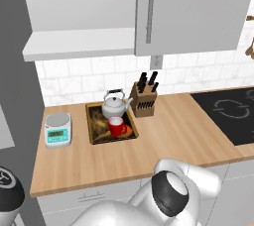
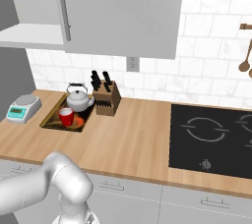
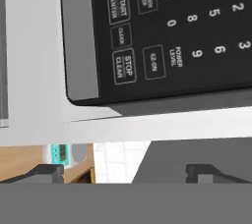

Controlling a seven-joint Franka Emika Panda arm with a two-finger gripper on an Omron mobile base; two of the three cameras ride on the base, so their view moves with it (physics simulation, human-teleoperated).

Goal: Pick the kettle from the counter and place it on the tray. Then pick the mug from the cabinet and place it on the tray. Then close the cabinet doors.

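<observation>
The kettle (image 1: pixel 115 104) and the red mug (image 1: pixel 116 126) both sit on the tray (image 1: pixel 94 132) on the wooden tabletop (image 1: pixel 163 136), the mug just in front of the kettle. A knife block (image 1: pixel 144 100) stands beside the tray, a kitchen scale (image 1: pixel 58 129) on its other side. Above, one cabinet door (image 1: pixel 191 9) is shut, while the left side shows the bare shelf (image 1: pixel 79 41). The fingers (image 3: pixel 125 173) are spread wide apart, grasping nothing, near a microwave keypad (image 3: pixel 167 31).

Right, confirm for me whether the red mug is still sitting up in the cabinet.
No. In the left base view the mug stands on the tray, in front of the kettle.
</observation>
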